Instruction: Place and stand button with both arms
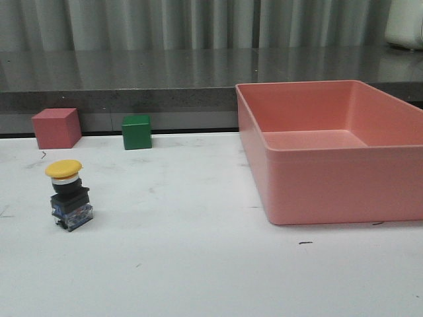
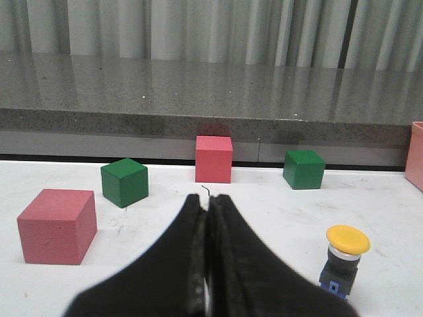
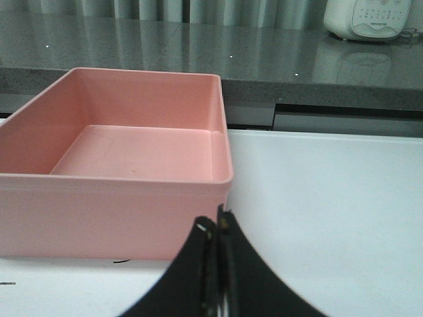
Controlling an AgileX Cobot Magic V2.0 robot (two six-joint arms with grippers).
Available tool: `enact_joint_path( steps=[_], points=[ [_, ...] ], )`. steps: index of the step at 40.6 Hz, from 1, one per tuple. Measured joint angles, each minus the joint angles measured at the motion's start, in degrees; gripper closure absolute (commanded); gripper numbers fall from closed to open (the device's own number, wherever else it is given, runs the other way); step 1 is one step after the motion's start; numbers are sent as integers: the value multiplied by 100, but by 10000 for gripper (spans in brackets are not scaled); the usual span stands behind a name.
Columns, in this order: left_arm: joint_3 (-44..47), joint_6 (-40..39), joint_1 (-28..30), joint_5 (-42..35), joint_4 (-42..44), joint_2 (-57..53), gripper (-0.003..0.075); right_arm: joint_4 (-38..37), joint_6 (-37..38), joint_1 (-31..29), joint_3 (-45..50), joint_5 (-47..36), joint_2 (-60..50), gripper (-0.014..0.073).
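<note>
The button [image 1: 68, 195] stands upright on the white table at the left, yellow cap on top, black body and clear bluish base below. The left wrist view shows the same button [image 2: 344, 261] upright, off to one side of my left gripper [image 2: 207, 201] and apart from it. That gripper is shut with nothing between its fingers. My right gripper [image 3: 217, 221] is also shut and empty, and it sits close in front of the pink bin [image 3: 119, 211]. Neither arm appears in the front view.
A large pink bin [image 1: 317, 191] fills the right side of the table. A pink cube [image 1: 57, 128] and a green cube [image 1: 137, 132] stand at the table's back left. The left wrist view shows two pink cubes [image 2: 57, 226] [image 2: 213, 159] and two green cubes [image 2: 124, 182] [image 2: 303, 169].
</note>
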Motion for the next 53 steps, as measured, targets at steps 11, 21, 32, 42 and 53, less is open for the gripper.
enact_joint_path(
  steps=[11, 21, 32, 42, 53],
  points=[
    [0, 0, 0, 0, 0, 0, 741, 12, 27, 0, 0, -131, 0, 663],
    [0, 0, 0, 0, 0, 0, 741, -318, 865, 0, 0, -481, 0, 663],
    [0, 0, 0, 0, 0, 0, 741, -421, 954, 0, 0, -557, 0, 663],
    [0, 0, 0, 0, 0, 0, 741, -426, 965, 187, 0, -556, 0, 663],
    [0, 0, 0, 0, 0, 0, 741, -426, 965, 296, 0, -556, 0, 663]
  ],
)
